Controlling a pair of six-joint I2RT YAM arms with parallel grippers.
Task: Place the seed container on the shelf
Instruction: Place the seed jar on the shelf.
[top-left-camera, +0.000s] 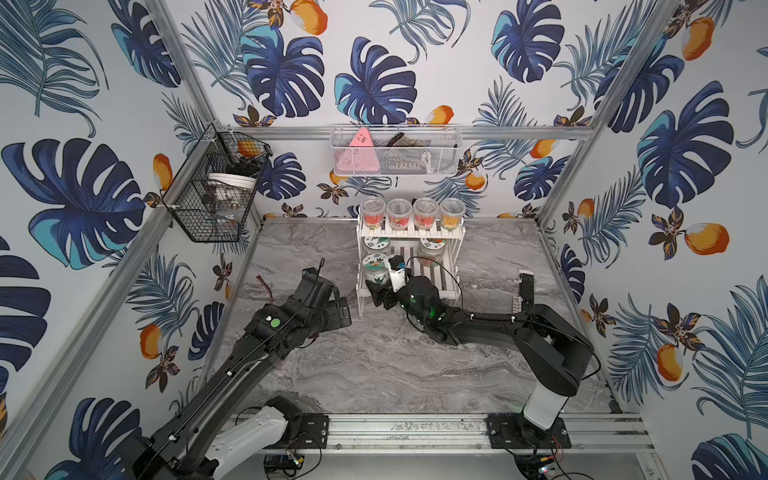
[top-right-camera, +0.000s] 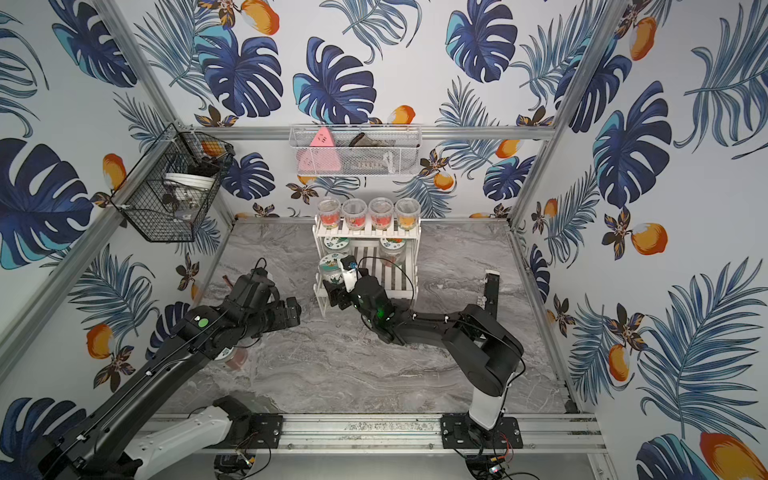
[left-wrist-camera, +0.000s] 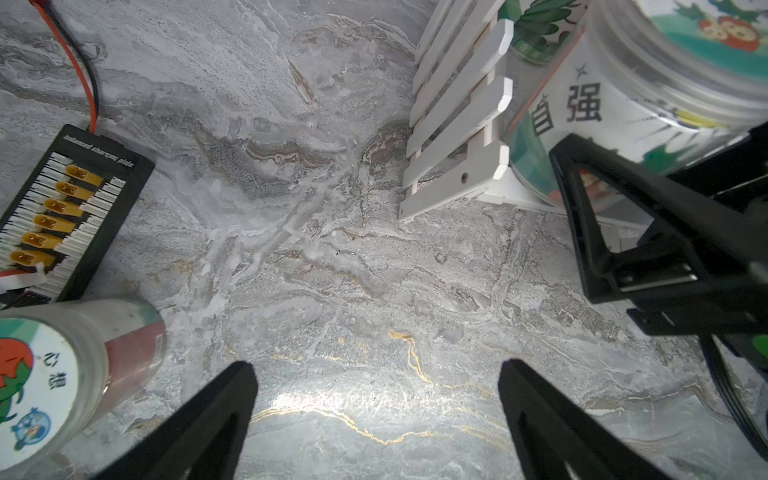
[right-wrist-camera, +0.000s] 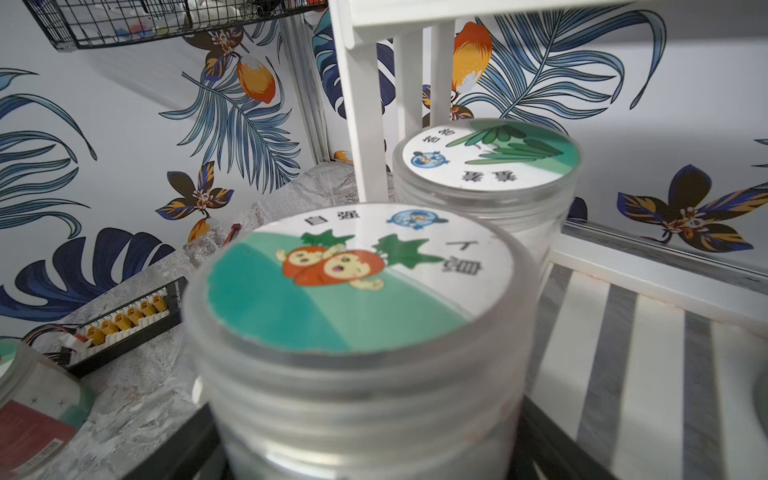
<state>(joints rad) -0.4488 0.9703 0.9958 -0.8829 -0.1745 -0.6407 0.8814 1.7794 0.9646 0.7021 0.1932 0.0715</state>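
My right gripper (right-wrist-camera: 365, 424) straddles the seed container (right-wrist-camera: 357, 291), jaws either side; clamped or slack, I cannot tell. It stands upright, lid up, at the left edge of the lower tier of the shelf (right-wrist-camera: 656, 353), another jar (right-wrist-camera: 490, 158) just behind, bare slats beside. My left gripper (left-wrist-camera: 378, 368) gapes empty.

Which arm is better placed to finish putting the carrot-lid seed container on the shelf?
The right arm: its jaws flank the seed container, already at the lower tier of the shelf. The left arm has open, empty jaws beside the shelf, above the table.
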